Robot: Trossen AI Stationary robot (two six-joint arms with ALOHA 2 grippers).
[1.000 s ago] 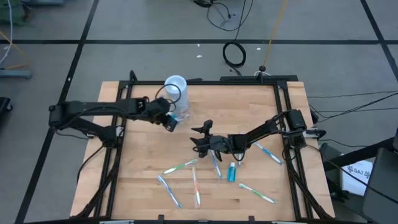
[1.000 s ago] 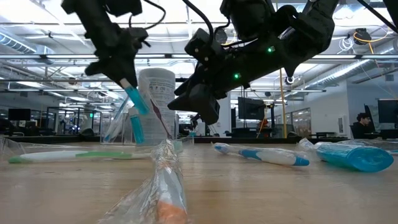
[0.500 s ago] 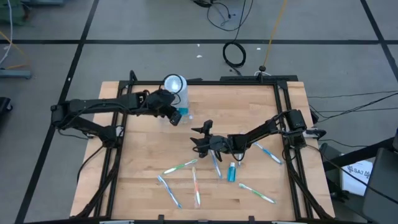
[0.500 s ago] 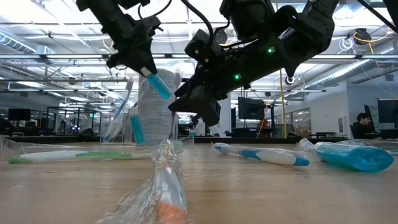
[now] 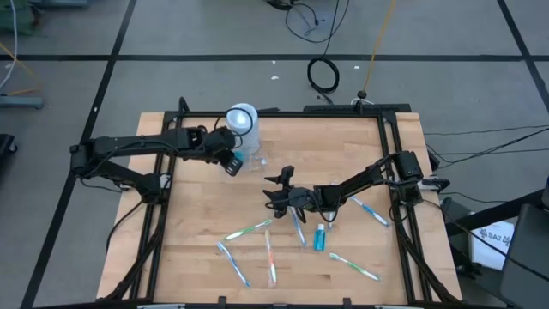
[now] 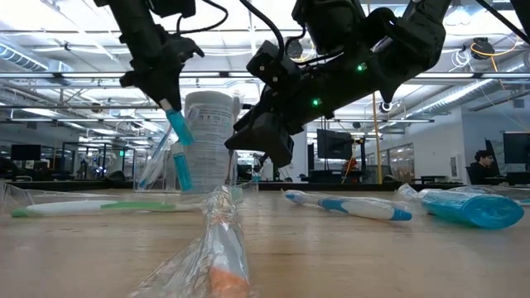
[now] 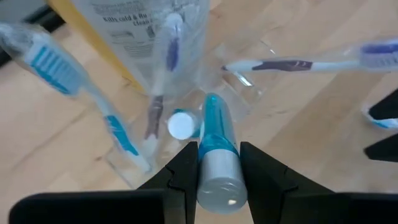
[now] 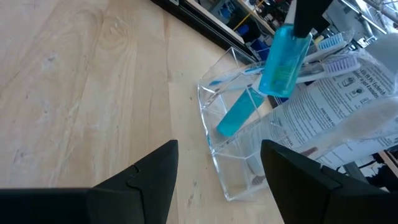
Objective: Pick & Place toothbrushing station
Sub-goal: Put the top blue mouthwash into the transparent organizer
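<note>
The toothbrushing station stands at the table's far left: a white printed cylinder with a pale round top [image 5: 243, 118] and a low clear tray [image 8: 233, 162] beside it. Toothbrushes [image 7: 155, 93] lean in it, and one teal tube [image 8: 239, 115] lies slanted in the tray. My left gripper [image 5: 229, 161] is shut on a second teal tube [image 6: 178, 128], which is above the tray. My right gripper [image 5: 276, 190] hovers open over the table's middle, its fingers toward the station, with nothing between them. My left gripper pinches the teal tube's silvery end [image 7: 217, 183] between its two fingers. The fingers come from above, slanting down from the table's left side. The tube hangs steeply below them, its free end [image 8: 268, 87] over the tray and clear of it.
Several loose toothbrushes [image 5: 249, 230] and another teal tube [image 5: 320, 237] lie scattered on the near half of the wooden table. A bagged toothbrush [image 6: 219, 240] lies close to the low camera. A black frame [image 5: 395, 172] runs along the table's edges.
My left gripper has swung the teal tube toward the cylinder, tipping it to more of a slant. It has then swung back toward the table's left, so the tube again points steeply down over the tray. The gripper has stayed shut on the tube.
</note>
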